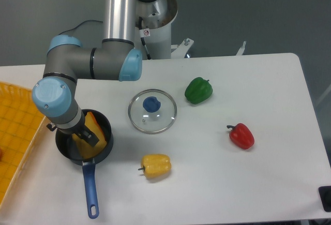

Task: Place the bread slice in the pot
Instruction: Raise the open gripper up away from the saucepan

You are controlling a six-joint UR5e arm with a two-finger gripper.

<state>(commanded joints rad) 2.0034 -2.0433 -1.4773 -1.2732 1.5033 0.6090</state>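
Observation:
The black pot with its long blue handle stands at the table's front left. The yellow bread slice with an orange-brown crust lies tilted inside the pot, leaning toward its right wall. My gripper hangs directly over the pot, mostly hidden under the blue and grey wrist. One dark finger crosses the slice. The slice has settled away from the fingers, so the gripper reads as open.
A round glass lid with a blue knob lies right of the pot. A yellow pepper sits just front-right of the pot, a green pepper and a red pepper farther right. A yellow tray borders the left edge.

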